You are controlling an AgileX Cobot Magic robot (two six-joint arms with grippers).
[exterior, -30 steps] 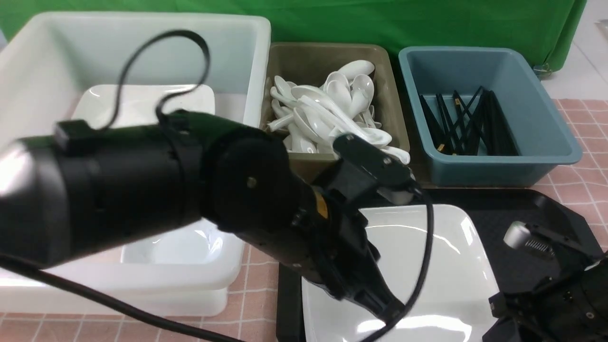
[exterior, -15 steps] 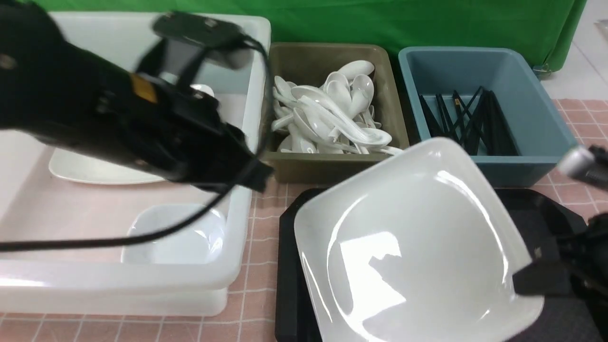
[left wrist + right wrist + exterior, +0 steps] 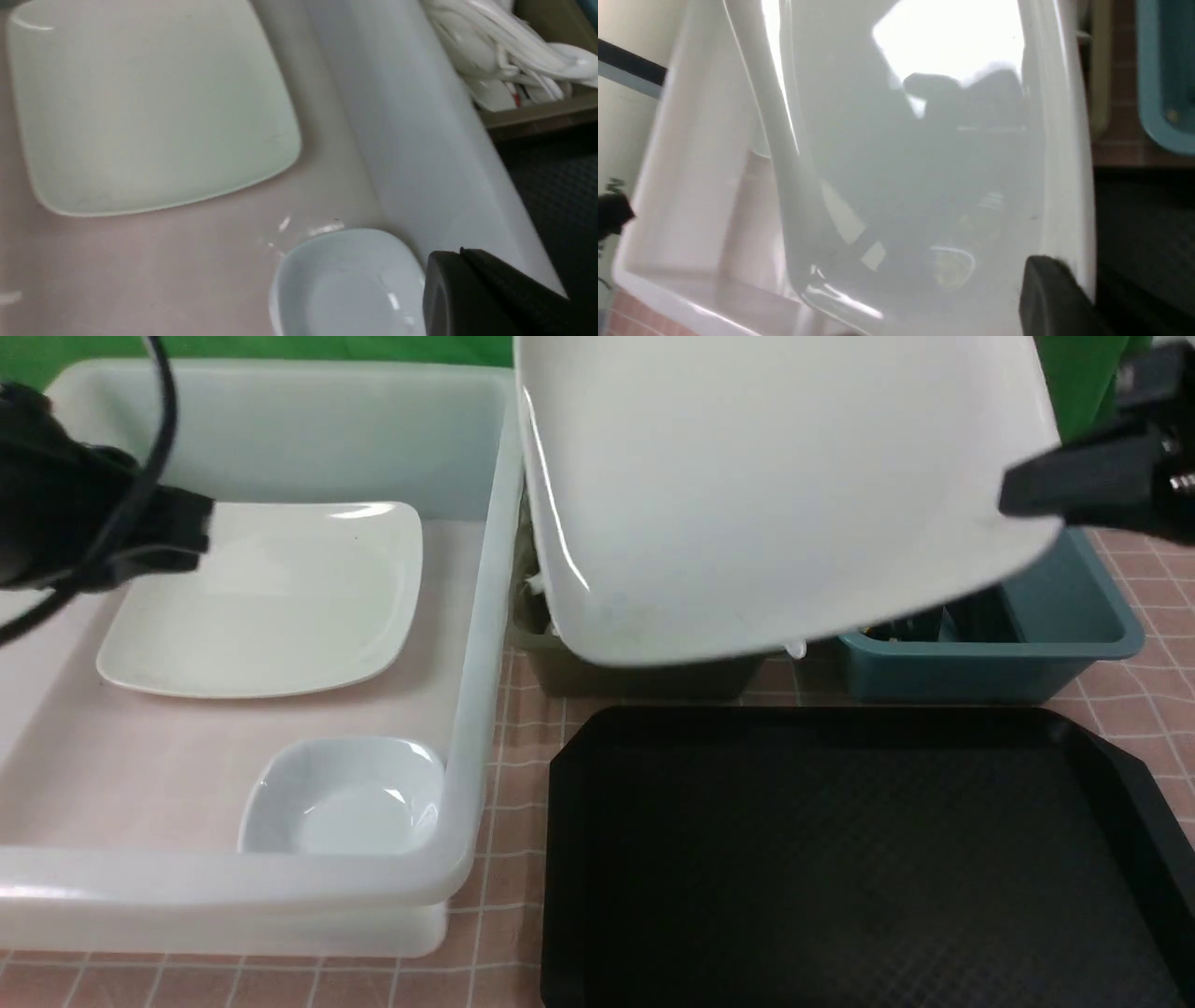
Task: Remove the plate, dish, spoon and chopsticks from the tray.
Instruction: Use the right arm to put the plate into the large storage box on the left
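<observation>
R gripper [image 3: 1019, 497] pinches plate [image 3: 775, 495] edge, clear of tray [image 3: 840, 859]

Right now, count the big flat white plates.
2: one glossy white rounded-rectangle plate held in the right fingers; a second plate lying in the white plastic tub. It may hide others.

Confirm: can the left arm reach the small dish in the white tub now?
Probably yes. The left arm hangs over the white tub, the small dish lies uncovered in its near corner, nothing between. Jaws are shut, so open first.
</observation>
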